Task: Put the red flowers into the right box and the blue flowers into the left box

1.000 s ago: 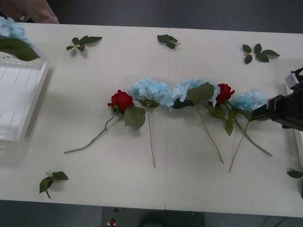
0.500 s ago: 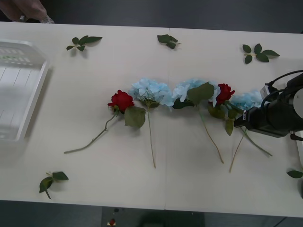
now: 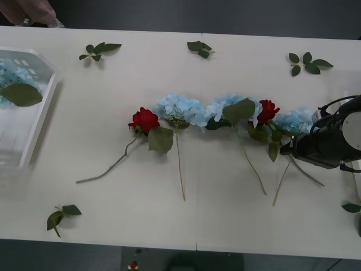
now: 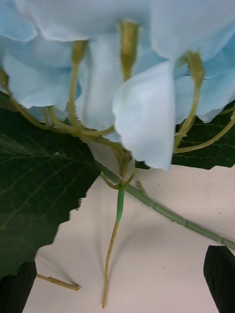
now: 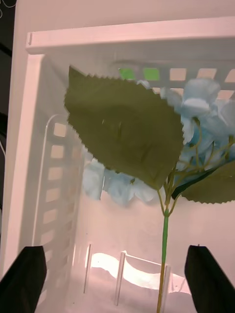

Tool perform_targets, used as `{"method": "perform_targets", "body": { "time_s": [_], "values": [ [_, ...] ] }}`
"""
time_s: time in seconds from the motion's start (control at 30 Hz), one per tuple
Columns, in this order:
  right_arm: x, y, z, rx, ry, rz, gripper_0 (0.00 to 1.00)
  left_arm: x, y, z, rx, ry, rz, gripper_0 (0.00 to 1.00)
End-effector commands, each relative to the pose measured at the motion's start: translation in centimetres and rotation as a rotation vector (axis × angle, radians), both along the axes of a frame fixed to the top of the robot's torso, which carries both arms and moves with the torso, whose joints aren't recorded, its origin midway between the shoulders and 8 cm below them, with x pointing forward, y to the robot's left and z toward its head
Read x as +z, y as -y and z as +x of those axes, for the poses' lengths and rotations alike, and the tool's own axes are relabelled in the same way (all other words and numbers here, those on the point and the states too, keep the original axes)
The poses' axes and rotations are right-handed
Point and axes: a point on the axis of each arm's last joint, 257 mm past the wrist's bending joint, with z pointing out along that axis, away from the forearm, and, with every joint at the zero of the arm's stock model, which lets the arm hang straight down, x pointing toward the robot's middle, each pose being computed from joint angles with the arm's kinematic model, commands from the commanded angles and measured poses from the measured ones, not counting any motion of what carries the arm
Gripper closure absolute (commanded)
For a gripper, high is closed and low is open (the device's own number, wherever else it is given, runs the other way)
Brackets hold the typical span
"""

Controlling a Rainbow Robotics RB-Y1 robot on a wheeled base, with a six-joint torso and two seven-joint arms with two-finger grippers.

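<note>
A: How's your desk looking?

B: Five stems in a row: two red flowers, compact dark heads on thin stems, and three blue flowers, fluffy pale clusters with broad serrated leaves. A fourth blue one lies in the left box, a slotted white plastic tray. Five loose leaf sprigs are scattered around.

A: And your pincers?

B: Your right pincer sits at the rightmost blue flower, black fingers spread, stem between them untouched. Up close you see yellow-green stalks under the petals. Your left pincer hangs released over the left box, above the flower in there.
</note>
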Motion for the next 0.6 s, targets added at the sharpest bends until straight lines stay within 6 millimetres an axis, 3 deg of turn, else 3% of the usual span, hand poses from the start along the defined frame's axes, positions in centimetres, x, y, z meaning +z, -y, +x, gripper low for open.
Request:
{"method": "perform_targets", "body": {
  "time_s": [0.03,0.2,0.37,0.47,0.6],
  "values": [
    [-0.3,0.6,0.3,0.012,0.010,-0.031,0.00,4.9,1.7,1.4,-0.049,0.096,-0.059,0.11],
    [-1.0,0.8,0.3,0.020,0.008,-0.047,0.00,8.1,7.2,3.1,-0.123,0.188,-0.214,0.01],
    [-1.8,0.6,0.1,0.035,0.003,-0.066,0.00,10.2,12.8,3.3,-0.201,0.246,-0.400,0.00],
    [-2.2,0.7,0.2,0.037,0.006,-0.080,0.00,9.7,16.3,2.9,-0.262,0.278,-0.491,0.00],
    [-2.7,0.6,0.3,0.041,0.011,-0.094,0.00,7.4,20.4,1.8,-0.346,0.282,-0.493,0.00]
  ]
}}
